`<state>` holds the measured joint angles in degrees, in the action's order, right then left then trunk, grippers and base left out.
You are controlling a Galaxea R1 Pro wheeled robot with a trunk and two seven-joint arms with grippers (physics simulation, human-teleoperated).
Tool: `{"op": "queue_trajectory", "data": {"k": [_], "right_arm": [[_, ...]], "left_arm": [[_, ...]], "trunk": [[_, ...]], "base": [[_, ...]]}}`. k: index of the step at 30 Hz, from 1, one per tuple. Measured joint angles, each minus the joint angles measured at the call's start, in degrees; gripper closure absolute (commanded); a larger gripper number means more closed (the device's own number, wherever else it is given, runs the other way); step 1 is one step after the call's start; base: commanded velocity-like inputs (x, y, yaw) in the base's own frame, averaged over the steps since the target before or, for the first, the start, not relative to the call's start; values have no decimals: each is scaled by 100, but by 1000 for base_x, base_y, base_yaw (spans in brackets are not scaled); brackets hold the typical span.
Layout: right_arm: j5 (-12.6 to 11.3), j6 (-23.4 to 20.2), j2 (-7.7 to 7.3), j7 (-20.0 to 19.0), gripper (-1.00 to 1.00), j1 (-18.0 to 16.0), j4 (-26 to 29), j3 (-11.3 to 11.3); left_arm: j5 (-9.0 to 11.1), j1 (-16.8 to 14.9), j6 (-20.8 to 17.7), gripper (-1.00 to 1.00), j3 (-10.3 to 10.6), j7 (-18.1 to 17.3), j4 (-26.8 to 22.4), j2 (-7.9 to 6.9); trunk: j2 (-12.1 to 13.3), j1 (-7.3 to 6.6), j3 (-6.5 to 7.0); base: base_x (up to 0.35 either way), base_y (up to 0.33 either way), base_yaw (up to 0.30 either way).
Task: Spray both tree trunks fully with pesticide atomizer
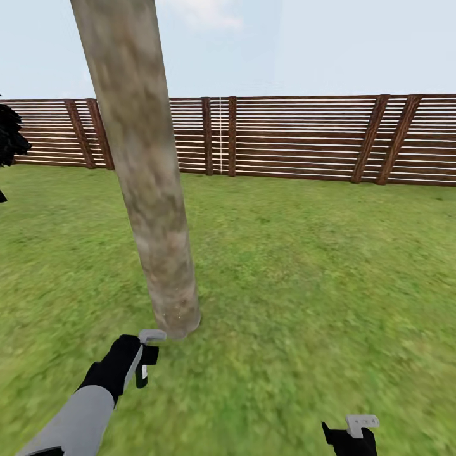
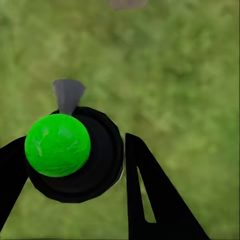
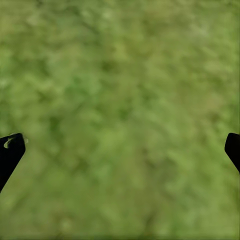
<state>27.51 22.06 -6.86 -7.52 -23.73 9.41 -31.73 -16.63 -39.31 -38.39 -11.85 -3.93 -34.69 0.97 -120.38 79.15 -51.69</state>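
The pesticide atomizer [image 2: 75, 155], a round black body with a bright green ball on top and a grey nozzle, sits between the black fingers [image 2: 150, 195] of my left gripper [image 2: 75, 167], which is shut on it. In the head view my left gripper [image 1: 147, 354] hovers low over the grass, just in front of the base of a thick, mottled grey-brown tree trunk [image 1: 155, 215] that leans up out of frame. A few pale specks dot the bark near its foot [image 1: 175, 315]. My right gripper [image 1: 354, 434] is low at the right, open over bare grass [image 3: 120, 100].
Green lawn [image 1: 304, 272] spreads around the trunk. A brown slatted wooden fence [image 1: 297, 136] closes off the far side. Black foliage [image 1: 9, 139] pokes in at the left edge.
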Motion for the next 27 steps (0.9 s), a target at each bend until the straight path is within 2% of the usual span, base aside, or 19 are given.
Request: {"op": "queue_trajectory", "data": {"k": [2, 5, 8, 11, 13, 15, 16, 17, 18, 20, 22, 24, 25, 27], "right_arm": [[0, 0, 0, 1, -100, 0, 2, 0], [0, 0, 0, 0, -100, 0, 0, 0], [0, 0, 0, 0, -100, 0, -1, -1], [10, 0, 18, 9, -100, 0, -1, 5], [35, 0, 31, 2, -100, 0, -6, 8], [42, 0, 34, -9, -100, 1, -9, 9], [43, 0, 30, -6, -100, 0, -5, 7], [44, 0, 26, -5, -100, 0, -3, 9], [44, 0, 18, -3, -100, 0, -2, 8], [44, 0, 2, 3, -100, 0, -5, 8], [44, 0, 3, 5, -100, 0, -15, 9], [44, 0, 2, 5, -100, 2, -18, 8], [44, 0, 3, 5, -100, 7, -18, 9], [44, 0, 4, 5, -100, 8, -18, 9]], "left_arm": [[55, 2, 15, 100, 16, 2, -3, -44], [85, -5, 15, 100, 32, -8, -63, 9], [123, -56, 0, 100, 59, -14, -101, 486], [36, -60, -8, 100, 71, -20, -107, 542], [-4, -53, -1, 100, 69, -25, -121, 448], [-16, -38, -5, 100, 63, -34, -292, 214], [81, -28, -10, 100, 50, -49, -404, -39], [-39, -27, -4, 100, 62, -48, -432, -230], [50, -22, -1, 100, 74, -54, -441, -255], [54, -11, 23, 100, 143, -65, -448, -260], [97, -7, 26, 100, 597, -395, -450, -243], [65, -6, 17, 100, 841, -613, -450, -234], [55, -10, 5, 100, 890, -670, -454, -253], [19, -32, -5, 100, 874, -733, -537, -382]], "trunk": [[0, 0, 0], [0, 0, 0], [0, 0, 0], [0, 0, 0], [0, 0, 0], [0, 0, 0], [0, 0, 0], [0, 0, 0], [0, 0, 0], [0, 0, 0], [0, 0, 0], [0, 0, 0], [0, 0, 0], [0, 0, 0]], "base": [[0, 0, 0], [0, 0, 0], [0, 0, 0], [0, 0, 0], [0, 0, 0], [0, 0, 0], [0, 0, 0], [0, 0, 0], [0, 0, 0], [0, 0, 0], [0, 0, 0], [0, 0, 0], [0, 0, 0], [0, 0, 0]]}}
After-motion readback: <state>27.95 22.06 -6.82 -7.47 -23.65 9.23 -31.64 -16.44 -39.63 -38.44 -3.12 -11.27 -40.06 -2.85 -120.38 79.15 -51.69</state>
